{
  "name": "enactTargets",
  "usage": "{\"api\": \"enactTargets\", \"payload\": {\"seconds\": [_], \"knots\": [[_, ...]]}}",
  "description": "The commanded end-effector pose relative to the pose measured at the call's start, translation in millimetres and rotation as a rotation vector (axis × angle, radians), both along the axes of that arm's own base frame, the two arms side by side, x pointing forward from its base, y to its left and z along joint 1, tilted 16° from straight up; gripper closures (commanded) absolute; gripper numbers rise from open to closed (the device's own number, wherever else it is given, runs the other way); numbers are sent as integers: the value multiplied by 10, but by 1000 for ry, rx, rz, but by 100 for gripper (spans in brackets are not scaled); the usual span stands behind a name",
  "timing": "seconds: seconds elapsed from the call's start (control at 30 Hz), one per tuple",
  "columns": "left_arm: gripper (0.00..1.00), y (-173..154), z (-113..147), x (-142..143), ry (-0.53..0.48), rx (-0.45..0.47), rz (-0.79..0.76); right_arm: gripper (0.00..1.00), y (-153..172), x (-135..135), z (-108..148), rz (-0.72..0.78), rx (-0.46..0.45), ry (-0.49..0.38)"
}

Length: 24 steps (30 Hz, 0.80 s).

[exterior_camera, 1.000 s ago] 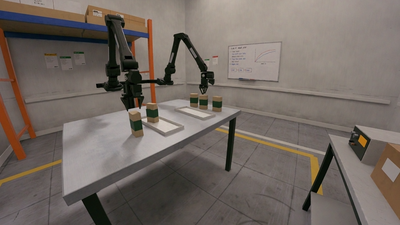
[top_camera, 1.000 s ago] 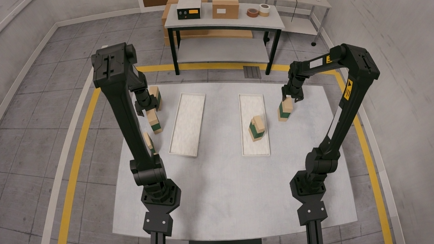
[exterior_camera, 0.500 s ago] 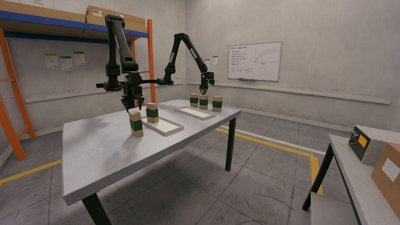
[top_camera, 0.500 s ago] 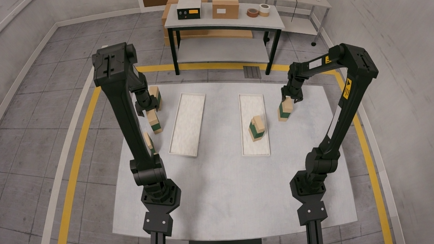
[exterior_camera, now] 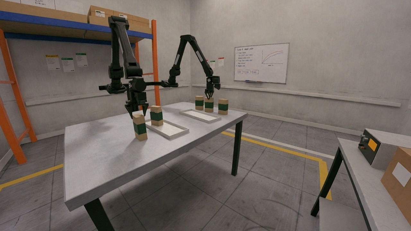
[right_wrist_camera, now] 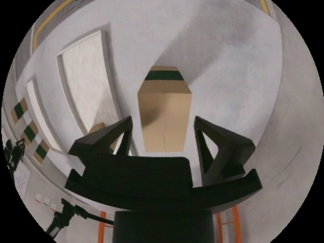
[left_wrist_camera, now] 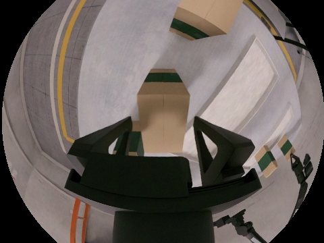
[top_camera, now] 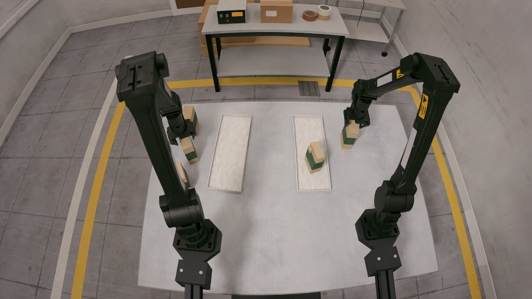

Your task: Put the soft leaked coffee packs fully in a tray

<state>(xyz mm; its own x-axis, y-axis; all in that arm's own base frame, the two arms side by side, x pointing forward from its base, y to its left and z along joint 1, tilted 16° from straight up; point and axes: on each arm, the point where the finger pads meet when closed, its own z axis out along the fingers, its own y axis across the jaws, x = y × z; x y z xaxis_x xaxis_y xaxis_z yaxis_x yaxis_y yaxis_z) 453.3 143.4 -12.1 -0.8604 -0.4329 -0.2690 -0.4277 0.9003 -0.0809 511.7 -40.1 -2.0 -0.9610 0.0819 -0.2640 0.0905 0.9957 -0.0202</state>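
Note:
Five tan coffee packs with green bands stand upright. Three stand in a row left of the left tray [top_camera: 228, 152]: a far one [top_camera: 190, 115], a middle one [top_camera: 188, 149] and a near one [top_camera: 183, 174], which is partly hidden by the left arm. My left gripper [top_camera: 182, 135] is open, with its fingers on either side of the top of the middle pack [left_wrist_camera: 162, 108] and gaps on both sides. One pack [top_camera: 314, 158] stands in the right tray [top_camera: 311, 152]. My right gripper [top_camera: 355, 124] is open, astride the top of the pack [right_wrist_camera: 164, 110] to the right of that tray.
The two shallow white trays lie side by side in the middle of the bench, and the left one is empty. A second bench [top_camera: 275, 22] with boxes and tape rolls stands behind the table. The far pack [left_wrist_camera: 207, 11] stands close beyond the left gripper.

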Motion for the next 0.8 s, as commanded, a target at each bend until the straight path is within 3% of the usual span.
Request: {"api": "enactTargets", "payload": {"seconds": [0.0,0.27,0.57,0.67,0.77], "knots": [[24,-39,-111,38,7,-2,-1,24,-51,59,-51,-1,0,-11],[24,-29,-180,60,9,-2,-1,24,-62,139,-25,-2,-2,-34],[24,-15,-249,113,6,-1,0,24,-74,227,-161,-2,-2,-35],[24,19,-173,111,-8,4,0,24,-76,282,38,-2,-5,-73],[24,19,-173,111,-8,4,0,24,-25,158,-117,0,-1,-29]]}}
